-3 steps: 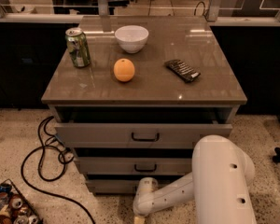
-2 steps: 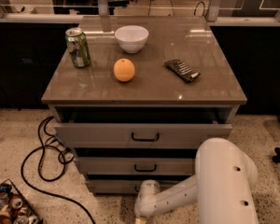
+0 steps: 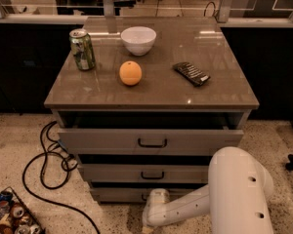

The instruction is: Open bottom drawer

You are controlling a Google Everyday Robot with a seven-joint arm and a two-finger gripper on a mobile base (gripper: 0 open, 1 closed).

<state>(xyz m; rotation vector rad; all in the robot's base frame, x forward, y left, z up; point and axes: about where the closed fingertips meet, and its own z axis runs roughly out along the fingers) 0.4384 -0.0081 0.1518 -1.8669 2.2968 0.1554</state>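
Observation:
The bottom drawer is the lowest grey front of the cabinet, slightly pulled out. Its black handle is mostly hidden behind my arm. My white arm reaches down from the lower right, and its wrist sits right in front of the bottom drawer's middle. The gripper is at the bottom edge of the view, low in front of that drawer. The middle drawer and top drawer above it each show a black bar handle and stand slightly open.
On the cabinet top stand a green can, a white bowl, an orange and a dark packet. A black cable loops on the floor at left. A crate of cans sits at lower left.
My arm's elbow has shifted slightly to the right and down. The wrist stays in front of the bottom drawer. The drawers look unchanged.

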